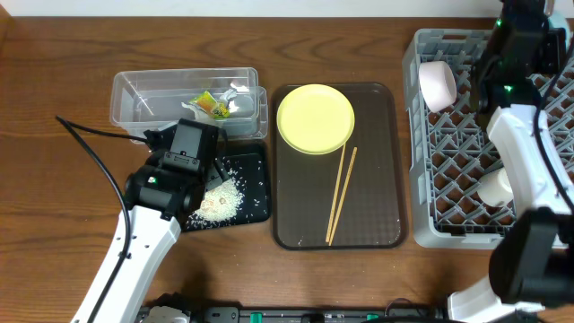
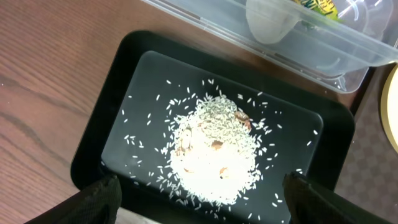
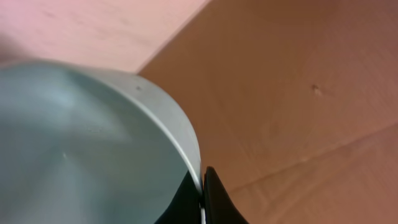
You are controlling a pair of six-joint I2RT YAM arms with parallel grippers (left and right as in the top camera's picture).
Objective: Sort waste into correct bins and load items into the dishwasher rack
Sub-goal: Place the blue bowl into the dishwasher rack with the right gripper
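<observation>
My left gripper is open and hangs well above the heap of white rice in the black tray, also seen from overhead. The green-and-orange wrapper lies in the clear tub. My right gripper is shut on the rim of the light blue bowl; from overhead the right arm is over the grey rack and hides that bowl. The pink bowl and white cup sit in the rack. The yellow plate and chopsticks lie on the brown tray.
The brown serving tray lies between the black tray and the rack. The clear tub touches the black tray's far edge and also holds a pale rounded piece. A black cable runs to the left of my left arm.
</observation>
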